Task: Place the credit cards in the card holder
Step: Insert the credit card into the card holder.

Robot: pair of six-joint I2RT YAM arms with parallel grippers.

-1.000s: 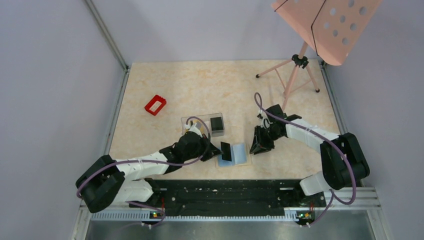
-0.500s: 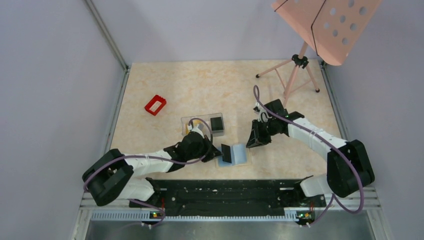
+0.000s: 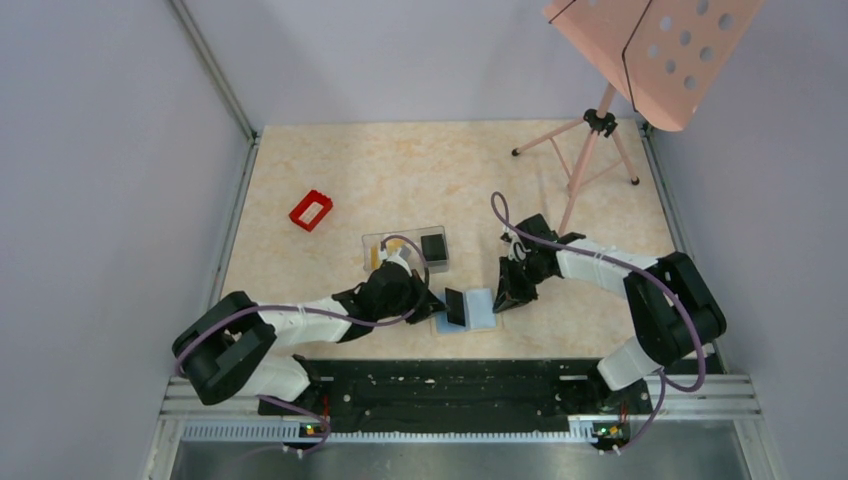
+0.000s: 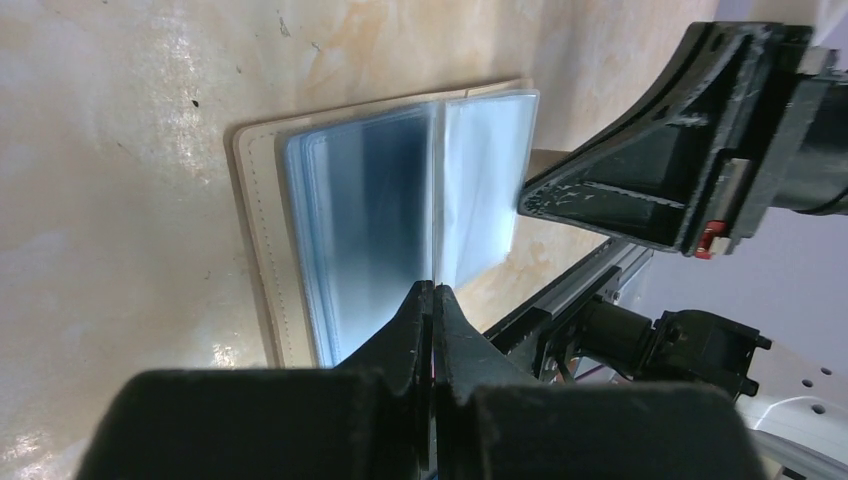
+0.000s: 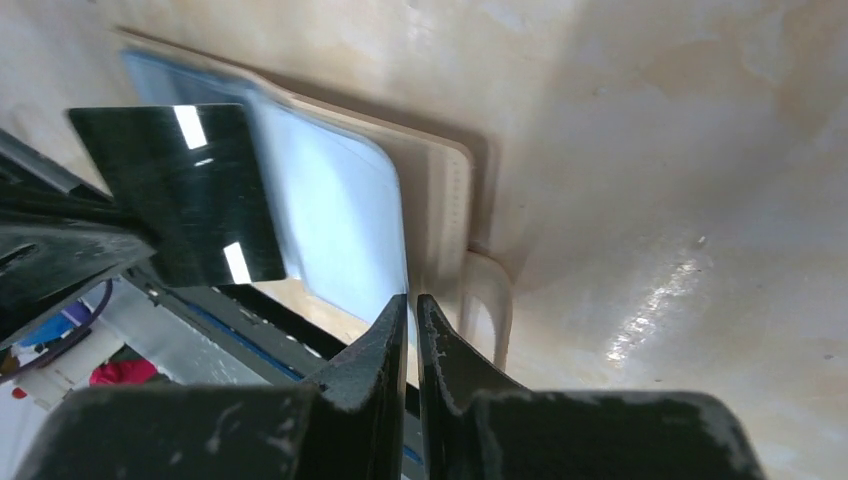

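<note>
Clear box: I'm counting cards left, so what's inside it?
At the right end of the clear box lies a black card; a yellow-gold card shows at its left. The left arm covers the near-left corner, hiding anything there.

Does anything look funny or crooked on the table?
Yes. The black card stands up on its edge over the open wallet, pinched in the left pincer, not lying flat. The right pincer seems to lift a clear wallet page.

Plain lilac walls (image 3: 400,60) rise behind and beside a pink music stand (image 3: 655,50), while a beige marbled tabletop (image 3: 420,170) spreads left of it.
</note>
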